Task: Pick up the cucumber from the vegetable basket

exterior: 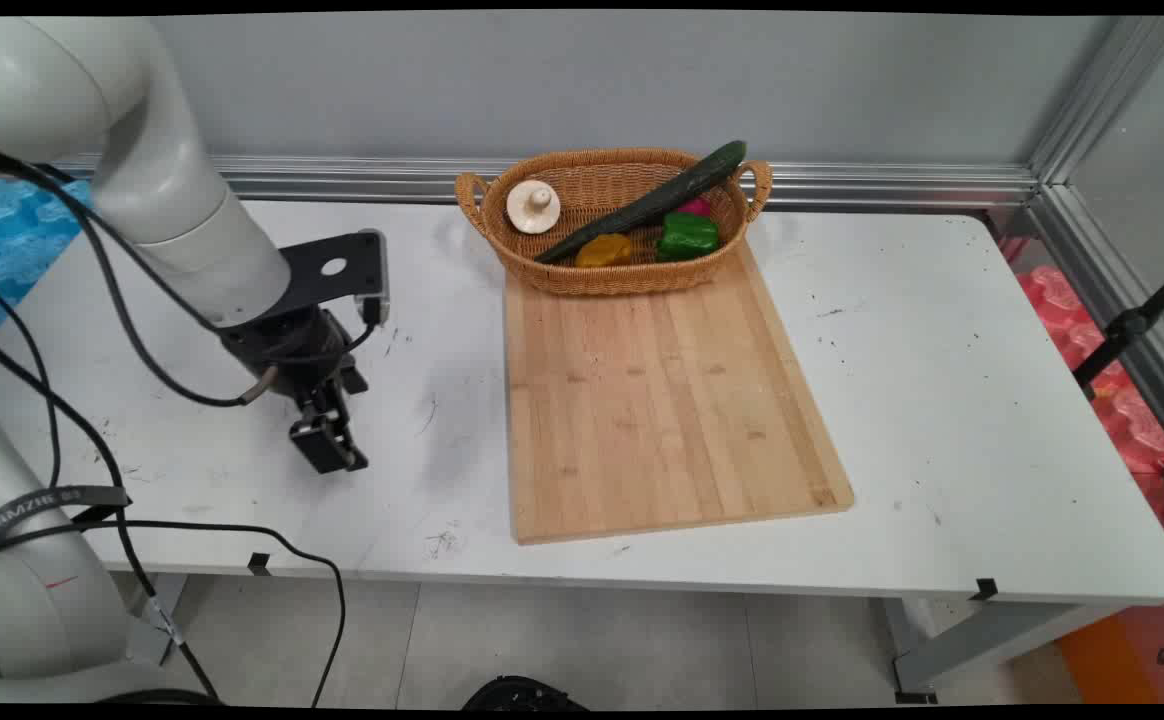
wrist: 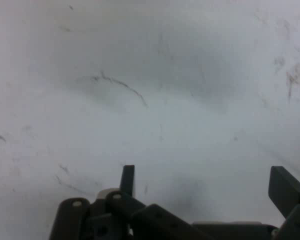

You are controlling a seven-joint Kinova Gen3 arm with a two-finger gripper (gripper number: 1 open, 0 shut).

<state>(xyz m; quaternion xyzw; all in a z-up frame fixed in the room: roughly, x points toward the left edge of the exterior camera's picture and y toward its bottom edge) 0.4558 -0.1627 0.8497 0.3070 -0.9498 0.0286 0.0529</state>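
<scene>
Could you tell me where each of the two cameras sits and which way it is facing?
Main view: fixed above the table's near side, looking down across the white table at the wall; shows the arm and its gripper, cutting board and basket.
Hand view: on the hand, facing down onto bare tabletop; both fingers show, apart.
Shared: gripper and scuffed table.

White arm (exterior: 142,170), black cables (exterior: 112,290), black jaws.
</scene>
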